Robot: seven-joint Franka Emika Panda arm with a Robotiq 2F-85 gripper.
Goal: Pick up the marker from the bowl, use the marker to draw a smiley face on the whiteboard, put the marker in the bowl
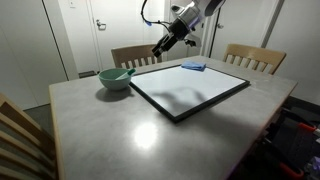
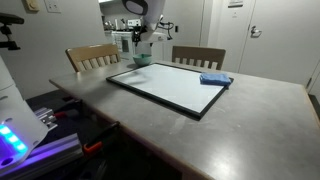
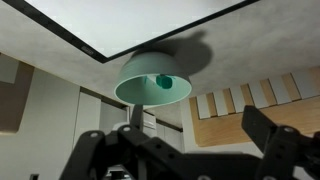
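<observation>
— How is the gripper (image 1: 160,47)?
— We see its two fingers (image 3: 268,135) spread wide apart. It holds nothing and touches nothing. It hangs in the air near the bowl (image 1: 116,77), by a corner of the whiteboard (image 1: 190,88).
— Where is the marker?
— We cannot see it well. A small dark green spot (image 3: 162,82) sits inside the bowl. We cannot tell if that is the marker. The wrist view cuts off most of the whiteboard.
</observation>
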